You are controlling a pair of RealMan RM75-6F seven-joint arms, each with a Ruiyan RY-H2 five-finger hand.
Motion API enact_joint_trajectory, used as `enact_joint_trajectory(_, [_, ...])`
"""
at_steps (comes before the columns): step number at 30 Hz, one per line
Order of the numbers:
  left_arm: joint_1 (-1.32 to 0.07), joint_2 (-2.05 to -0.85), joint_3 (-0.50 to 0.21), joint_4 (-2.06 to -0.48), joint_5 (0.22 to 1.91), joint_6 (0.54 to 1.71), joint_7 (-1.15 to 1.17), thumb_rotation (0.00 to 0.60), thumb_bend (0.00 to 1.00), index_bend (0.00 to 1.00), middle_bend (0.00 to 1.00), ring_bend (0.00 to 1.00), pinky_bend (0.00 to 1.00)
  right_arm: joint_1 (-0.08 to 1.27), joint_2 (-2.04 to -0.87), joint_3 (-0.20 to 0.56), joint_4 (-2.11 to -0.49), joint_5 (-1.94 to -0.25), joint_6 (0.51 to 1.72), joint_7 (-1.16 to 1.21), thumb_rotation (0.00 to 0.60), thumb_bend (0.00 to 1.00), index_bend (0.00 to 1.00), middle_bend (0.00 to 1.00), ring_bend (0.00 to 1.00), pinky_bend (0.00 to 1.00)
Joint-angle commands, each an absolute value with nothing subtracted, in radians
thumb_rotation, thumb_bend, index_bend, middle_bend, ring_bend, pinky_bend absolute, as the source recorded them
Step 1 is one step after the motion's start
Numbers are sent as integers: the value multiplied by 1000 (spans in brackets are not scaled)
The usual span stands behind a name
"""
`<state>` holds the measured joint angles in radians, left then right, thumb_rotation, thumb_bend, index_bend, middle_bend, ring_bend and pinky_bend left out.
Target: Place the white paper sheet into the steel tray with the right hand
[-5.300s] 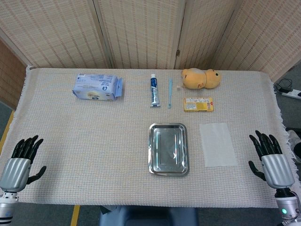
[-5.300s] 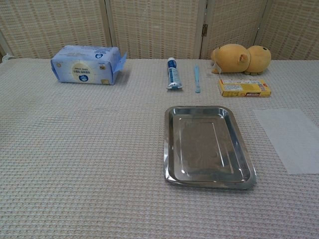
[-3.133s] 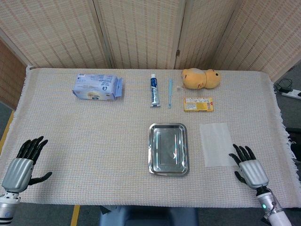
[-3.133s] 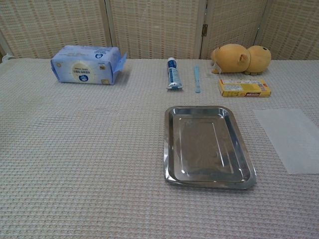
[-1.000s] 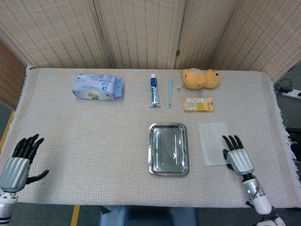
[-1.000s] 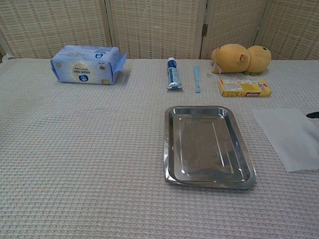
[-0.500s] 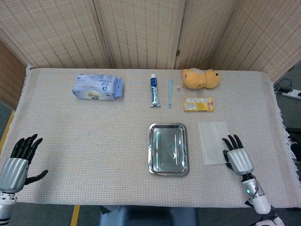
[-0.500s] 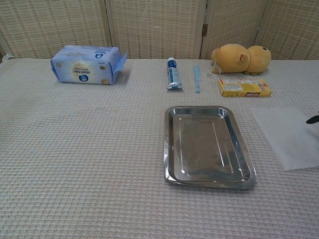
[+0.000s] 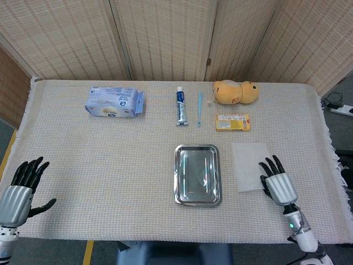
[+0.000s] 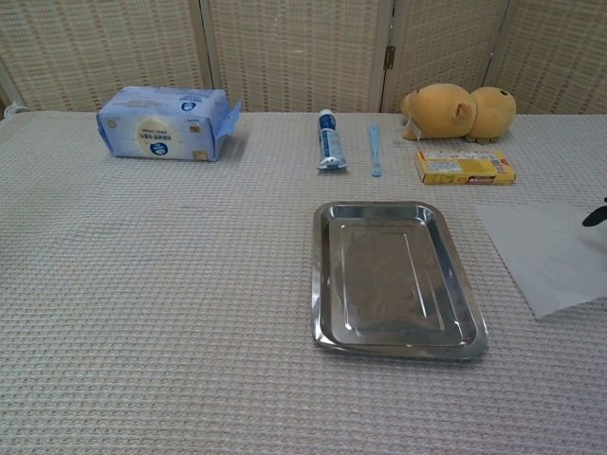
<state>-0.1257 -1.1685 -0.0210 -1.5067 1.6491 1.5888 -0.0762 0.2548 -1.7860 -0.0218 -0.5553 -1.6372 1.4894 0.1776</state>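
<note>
The steel tray (image 9: 197, 174) (image 10: 394, 277) lies empty at the table's middle front. Right of it, the white paper sheet (image 9: 248, 165) (image 10: 539, 250) lies flat on the cloth, slightly turned, a small gap from the tray. My right hand (image 9: 278, 185) is at the sheet's right edge, fingers closing to pinch the paper. In the chest view only one dark fingertip (image 10: 596, 216) of that hand shows at the right border. My left hand (image 9: 19, 190) hovers at the front left corner, fingers apart and holding nothing.
Along the far side lie a blue wipes pack (image 9: 115, 102) (image 10: 166, 123), a toothpaste tube (image 9: 180, 105), a blue toothbrush (image 9: 199, 109), a yellow plush toy (image 9: 235, 92) and a yellow box (image 9: 232, 122). The table's right edge (image 9: 331, 160) is close to my right hand.
The right hand came in from the front right onto the sheet's right edge. The sheet has slid a little left toward the tray and turned slightly. The left hand barely moved.
</note>
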Motion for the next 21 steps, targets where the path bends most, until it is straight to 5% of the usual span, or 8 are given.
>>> enact_joint_trajectory(1, [-126, -1168, -21, -1507, 1649, 1589, -76, 600, 214, 0, 0, 0, 2, 258, -1796, -13, -535, -1653, 1557, 195, 600, 551, 780, 266, 120, 0])
enact_joint_trajectory(21, [-125, -1155, -22, -1516, 1645, 1587, -106, 600, 214, 0, 0, 0, 2, 310, -1813, 51, -621, -1684, 1812, 200, 600, 553, 780, 312, 195, 0])
